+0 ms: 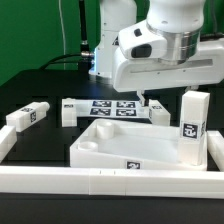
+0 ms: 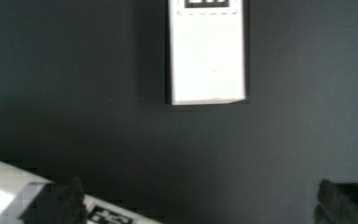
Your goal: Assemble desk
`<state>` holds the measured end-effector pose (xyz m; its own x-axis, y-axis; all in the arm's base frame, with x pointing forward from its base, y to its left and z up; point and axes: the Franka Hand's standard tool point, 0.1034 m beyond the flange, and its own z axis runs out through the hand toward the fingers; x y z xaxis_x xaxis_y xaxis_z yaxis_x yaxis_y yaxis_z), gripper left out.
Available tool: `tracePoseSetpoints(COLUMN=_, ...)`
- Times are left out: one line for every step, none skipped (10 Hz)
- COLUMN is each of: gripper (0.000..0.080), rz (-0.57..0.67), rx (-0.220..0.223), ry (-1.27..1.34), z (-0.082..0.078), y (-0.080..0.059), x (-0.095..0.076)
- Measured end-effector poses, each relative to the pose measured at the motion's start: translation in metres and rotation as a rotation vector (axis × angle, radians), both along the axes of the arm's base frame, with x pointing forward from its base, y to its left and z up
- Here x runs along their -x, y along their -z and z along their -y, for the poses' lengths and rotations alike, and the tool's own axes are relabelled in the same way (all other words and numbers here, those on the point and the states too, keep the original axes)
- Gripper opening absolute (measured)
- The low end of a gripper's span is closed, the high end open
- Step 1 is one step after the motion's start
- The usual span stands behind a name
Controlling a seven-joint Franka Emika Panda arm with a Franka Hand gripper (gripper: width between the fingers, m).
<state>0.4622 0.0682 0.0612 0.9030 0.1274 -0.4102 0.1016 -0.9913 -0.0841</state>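
Note:
The white desk panel [image 1: 118,146], with a raised rim and corner sockets, lies flat at the middle of the black table. One leg [image 1: 192,126] stands upright at its right end. Another leg [image 1: 28,117] lies to the exterior view's left, and a short one [image 1: 68,112] lies behind the panel. A further white piece [image 1: 160,116] lies below the hand. My gripper [image 1: 143,100] hangs low behind the panel. In the wrist view my gripper [image 2: 202,205] is open and empty, with its dark fingers [image 2: 51,205] wide apart. A white leg [image 2: 208,52] lies ahead of them on the black surface.
The marker board [image 1: 112,108] lies behind the panel. A tagged white edge [image 2: 114,212] shows beside one finger in the wrist view. Long white rails [image 1: 100,184] frame the front and sides of the black surface. The arm's white body [image 1: 165,50] looms over the back right.

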Motion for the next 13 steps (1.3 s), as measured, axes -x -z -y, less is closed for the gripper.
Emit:
tracePoseSetpoints(gripper=0.0649, rz=-0.075, rx=0.0, ry=-0.004, z=-0.001, y=0.001, x=0.001)
tracePoseSetpoints(gripper=0.0649, rz=-0.12, rx=0.0, ry=-0.007, z=-0.002, y=0.003, x=-0.001)
tracePoseSetpoints(gripper=0.0649, rz=-0.195, rx=0.033, ry=-0.022, z=0.0, y=0.003, x=0.006)
tracePoseSetpoints(gripper=0.0649, rz=-0.27, rx=0.088, ry=-0.061, z=0.003, y=0.006, x=0.011)
tracePoseSetpoints(gripper=0.0649, rz=-0.324, rx=0.104, ry=-0.076, z=0.005, y=0.011, x=0.013)
tracePoseSetpoints(gripper=0.0649, rz=-0.371, rx=0.105, ry=-0.092, z=0.007, y=0.011, x=0.017)
tracePoseSetpoints(gripper=0.0649, rz=-0.446, rx=0.112, ry=-0.094, z=0.007, y=0.011, x=0.022)
tracePoseSetpoints(gripper=0.0649, rz=-0.475, rx=0.116, ry=-0.095, z=0.007, y=0.015, x=0.019)
tracePoseSetpoints(gripper=0.0649, rz=-0.464, rx=0.115, ry=-0.095, z=0.006, y=0.016, x=0.017)
tracePoseSetpoints(gripper=0.0649, rz=-0.462, rx=0.118, ry=-0.099, z=0.007, y=0.017, x=0.017)
tracePoseSetpoints(gripper=0.0649, rz=-0.457, rx=0.122, ry=-0.114, z=0.006, y=0.021, x=0.02)
tracePoseSetpoints(gripper=0.0649, rz=-0.451, rx=0.117, ry=-0.125, z=0.003, y=0.027, x=0.024)
tracePoseSetpoints(gripper=0.0649, rz=-0.45, rx=0.113, ry=-0.135, z=-0.002, y=0.033, x=0.031)
